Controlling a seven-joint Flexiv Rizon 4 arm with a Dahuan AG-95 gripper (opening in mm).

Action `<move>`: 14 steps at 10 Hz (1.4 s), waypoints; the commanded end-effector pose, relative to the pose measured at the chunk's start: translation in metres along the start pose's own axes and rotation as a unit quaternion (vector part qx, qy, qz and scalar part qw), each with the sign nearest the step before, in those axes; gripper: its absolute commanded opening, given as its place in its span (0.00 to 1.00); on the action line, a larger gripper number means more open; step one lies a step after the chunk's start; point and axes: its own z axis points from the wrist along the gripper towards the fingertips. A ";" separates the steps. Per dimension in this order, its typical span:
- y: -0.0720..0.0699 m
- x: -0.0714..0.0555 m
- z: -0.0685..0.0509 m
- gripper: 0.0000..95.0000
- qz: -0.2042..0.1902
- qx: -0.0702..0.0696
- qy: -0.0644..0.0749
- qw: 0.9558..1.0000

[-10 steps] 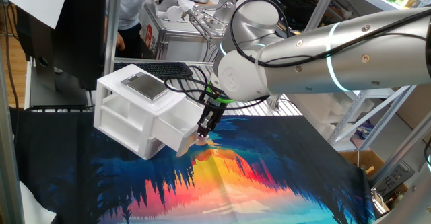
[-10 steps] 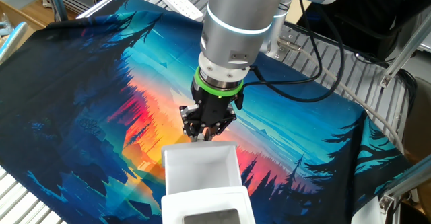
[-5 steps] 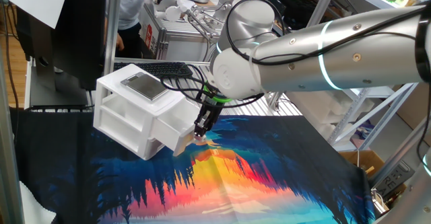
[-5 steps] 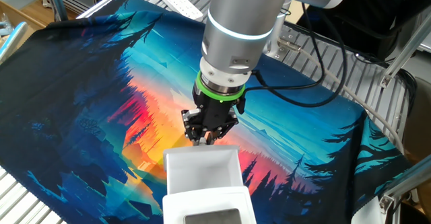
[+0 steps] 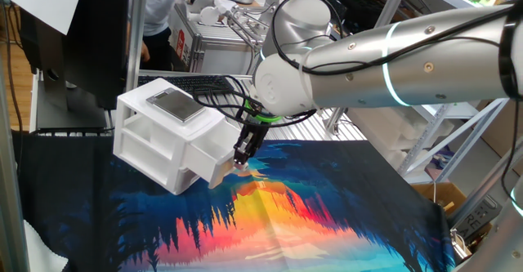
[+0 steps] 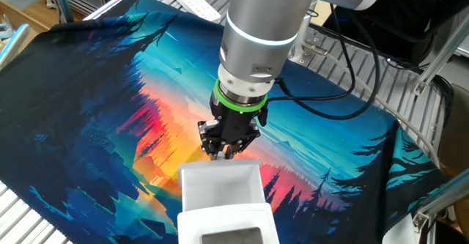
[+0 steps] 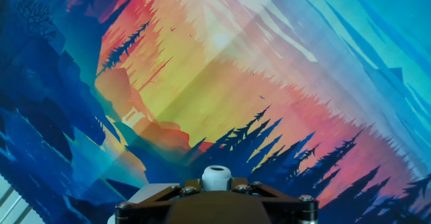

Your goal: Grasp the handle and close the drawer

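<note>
Gripper: in the hand view we look down along our gripper [image 7: 215,190], and its dark jaws stand close together on either side of the handle [image 7: 216,177]. They look closed on it, with the white knob sitting between them at the bottom edge of the picture.
Handle: a small round white knob on the front of the drawer [image 6: 220,187]. In the other fixed view our fingers [image 6: 222,147] reach straight down to the drawer's front edge, and the knob itself is hidden behind them.
Drawer: white plastic, pulled part of the way out of the cabinet [image 5: 159,133], its open tray showing from above. In one fixed view its front panel [image 5: 219,172] juts toward the cloth, with our gripper [image 5: 241,161] right at its face.
Cabinet: a small white box with a grey plate on its top, standing at the edge of the cloth [image 6: 95,90].
Cloth: a printed forest sunset in blue, orange and red that covers the table under us.
Arm: our silver arm [image 5: 384,60] with a green ring [image 6: 238,102] at the wrist comes in from above, hand pointing down.
Behind: a black keyboard [image 5: 196,83] lies beyond the cabinet.
</note>
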 end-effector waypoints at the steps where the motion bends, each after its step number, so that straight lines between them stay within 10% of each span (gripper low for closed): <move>1: -0.002 0.000 -0.004 0.00 0.001 0.004 -0.004 1.000; 14: -0.005 0.003 -0.020 0.00 -0.026 0.008 -0.011 1.000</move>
